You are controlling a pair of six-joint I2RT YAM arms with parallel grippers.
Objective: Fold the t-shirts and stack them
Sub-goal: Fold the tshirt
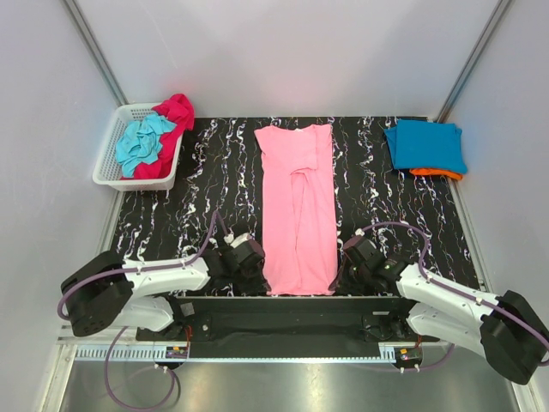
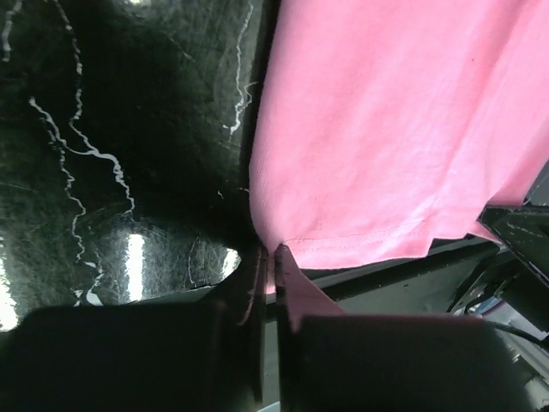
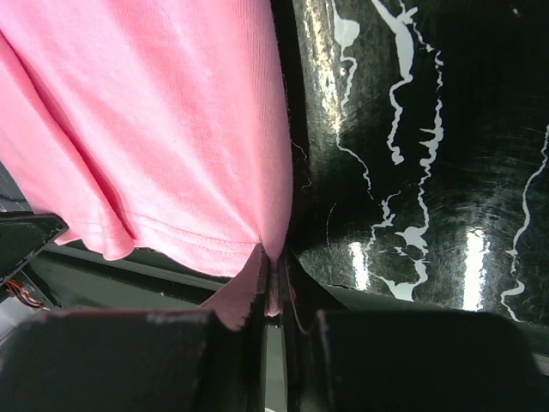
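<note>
A light pink t-shirt (image 1: 298, 206) lies folded lengthwise into a long strip down the middle of the black marbled table, neck at the far end. My left gripper (image 1: 257, 262) is shut on its near left hem corner (image 2: 268, 257). My right gripper (image 1: 341, 262) is shut on its near right hem corner (image 3: 273, 262). A folded blue t-shirt (image 1: 425, 144) lies on an orange one (image 1: 436, 173) at the far right. A teal t-shirt (image 1: 144, 143) and a magenta/red one (image 1: 174, 116) sit crumpled in the basket.
The white slatted basket (image 1: 110, 154) stands at the far left corner. The table's near edge (image 1: 292, 298) runs just behind both grippers. Grey walls close in on both sides.
</note>
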